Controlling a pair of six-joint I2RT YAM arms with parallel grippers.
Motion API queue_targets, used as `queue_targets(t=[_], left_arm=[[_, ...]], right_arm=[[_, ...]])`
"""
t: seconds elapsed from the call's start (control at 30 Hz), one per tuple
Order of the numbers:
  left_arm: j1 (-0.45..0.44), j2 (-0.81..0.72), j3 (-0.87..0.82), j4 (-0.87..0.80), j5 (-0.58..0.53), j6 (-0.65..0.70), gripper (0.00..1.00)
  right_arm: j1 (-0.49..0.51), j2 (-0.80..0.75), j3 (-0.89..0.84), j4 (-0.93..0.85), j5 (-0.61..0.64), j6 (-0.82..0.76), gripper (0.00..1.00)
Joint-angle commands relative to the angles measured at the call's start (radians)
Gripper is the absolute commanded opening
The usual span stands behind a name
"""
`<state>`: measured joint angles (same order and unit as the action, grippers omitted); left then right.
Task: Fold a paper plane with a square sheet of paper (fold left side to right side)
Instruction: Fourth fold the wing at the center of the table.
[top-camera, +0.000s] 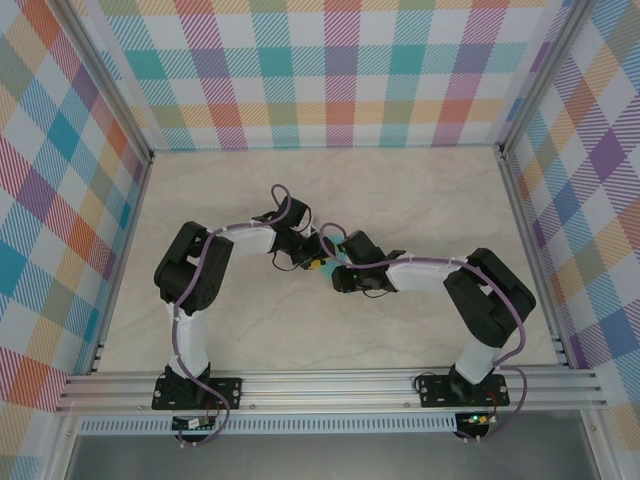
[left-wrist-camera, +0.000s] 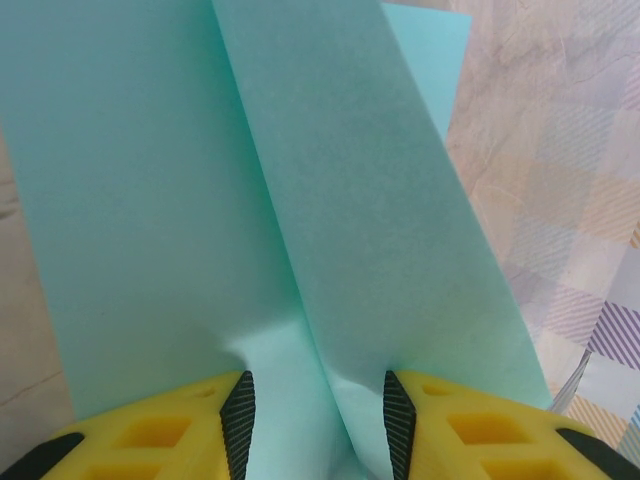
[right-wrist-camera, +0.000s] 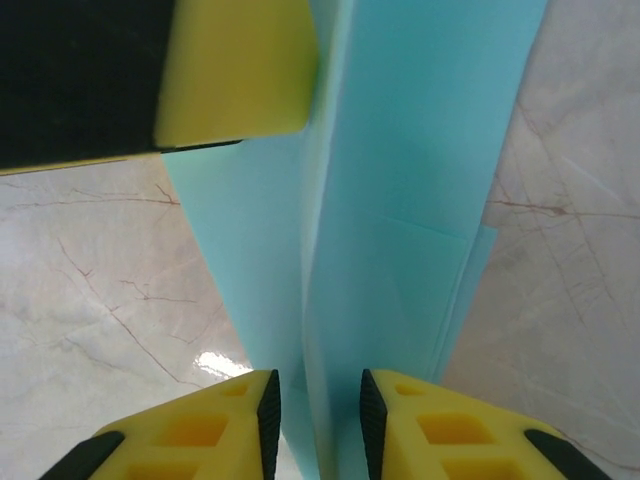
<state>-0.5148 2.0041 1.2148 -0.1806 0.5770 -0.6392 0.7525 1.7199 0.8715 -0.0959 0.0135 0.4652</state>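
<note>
The light turquoise sheet of paper is folded into a long, slim paper plane shape with a raised centre crease. It lies at the middle of the table between both grippers. My left gripper straddles the crease with its pads apart, and the paper's flaps rest under its yellow fingers. My right gripper faces it from the other end, jaws apart around the layered keel with gaps at both pads. The left gripper's yellow finger shows at the top of the right wrist view.
A marble-patterned tabletop lies under the arms, with plaid walls on three sides. An aluminium rail runs along the near edge by the arm bases. Both arms bend inward and meet at the centre.
</note>
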Motion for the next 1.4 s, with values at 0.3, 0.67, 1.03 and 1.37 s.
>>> queue_targets(t=[0.3,0.67,1.03,1.37], left_arm=[[-0.017,0.032,0.019,-0.020,-0.014,0.013,0.41],[-0.017,0.031,0.017,-0.022,-0.014,0.014,0.41],[-0.017,0.026,0.019,-0.028,-0.015,0.018,0.41],[-0.017,0.019,0.017,-0.031,-0.017,0.019,0.41]], right_arm=[[-0.008,-0.042,0.004,-0.050,-0.047,0.011,0.44],[-0.049,-0.100,-0.024,-0.022,-0.125,0.007,0.47],[-0.273,-0.194,-0.086,0.159,-0.471,0.101,0.45],[-0.317,0.025,0.021,0.273,-0.623,0.178,0.39]])
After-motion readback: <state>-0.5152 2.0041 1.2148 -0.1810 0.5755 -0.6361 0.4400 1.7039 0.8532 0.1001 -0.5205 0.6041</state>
